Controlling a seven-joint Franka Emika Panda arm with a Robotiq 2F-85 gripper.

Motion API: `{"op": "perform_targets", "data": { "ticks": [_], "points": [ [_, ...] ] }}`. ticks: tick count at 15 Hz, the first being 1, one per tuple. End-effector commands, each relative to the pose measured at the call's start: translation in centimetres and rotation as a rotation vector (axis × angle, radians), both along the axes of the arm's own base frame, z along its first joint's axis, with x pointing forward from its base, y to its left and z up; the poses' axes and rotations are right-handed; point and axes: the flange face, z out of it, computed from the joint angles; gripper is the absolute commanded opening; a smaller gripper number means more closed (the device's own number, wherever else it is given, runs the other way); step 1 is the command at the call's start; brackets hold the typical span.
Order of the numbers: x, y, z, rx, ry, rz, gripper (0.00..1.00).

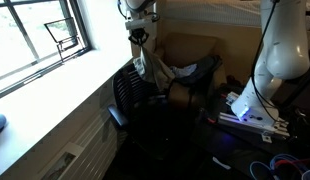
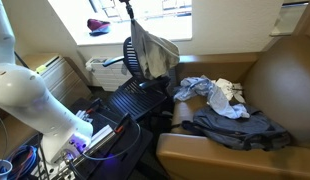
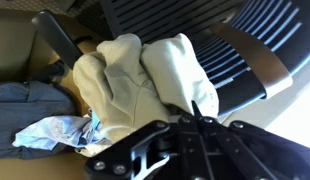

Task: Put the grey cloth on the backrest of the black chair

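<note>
The grey cloth (image 2: 148, 48) hangs from my gripper (image 2: 129, 17) in folds, pale grey-beige. It also shows in an exterior view (image 1: 147, 66) and fills the middle of the wrist view (image 3: 140, 85). My gripper (image 1: 141, 37) is shut on its top edge, fingertips pinched together in the wrist view (image 3: 195, 112). The black chair (image 2: 135, 60) has a slatted mesh backrest; the cloth hangs just at its top, above the seat (image 2: 130, 100). In the wrist view the backrest slats (image 3: 195, 30) lie behind the cloth.
A brown armchair (image 2: 280, 90) holds a pile of clothes (image 2: 220, 100), also seen in the wrist view (image 3: 45, 125). A window sill (image 1: 55, 90) runs beside the chair. A white robot base and cables (image 2: 35, 100) stand nearby.
</note>
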Motion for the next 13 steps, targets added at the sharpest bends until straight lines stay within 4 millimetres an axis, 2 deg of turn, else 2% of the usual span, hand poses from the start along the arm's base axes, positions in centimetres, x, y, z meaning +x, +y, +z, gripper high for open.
{"op": "perform_targets", "data": {
  "ticks": [1, 2, 3, 4, 7, 13],
  "points": [
    [1.28, 0.44, 1.45, 0.040, -0.175, -0.080, 0.00],
    [0.99, 0.37, 0.87, 0.028, -0.096, -0.049, 0.26],
    [1.14, 0.45, 0.99, 0.030, -0.111, -0.054, 0.02],
    [1.11, 0.48, 0.93, 0.030, -0.108, -0.053, 0.06],
    [1.11, 0.51, 0.93, 0.029, -0.108, -0.053, 0.26],
    [1.11, 0.52, 0.92, 0.029, -0.108, -0.053, 0.26]
  ]
}}
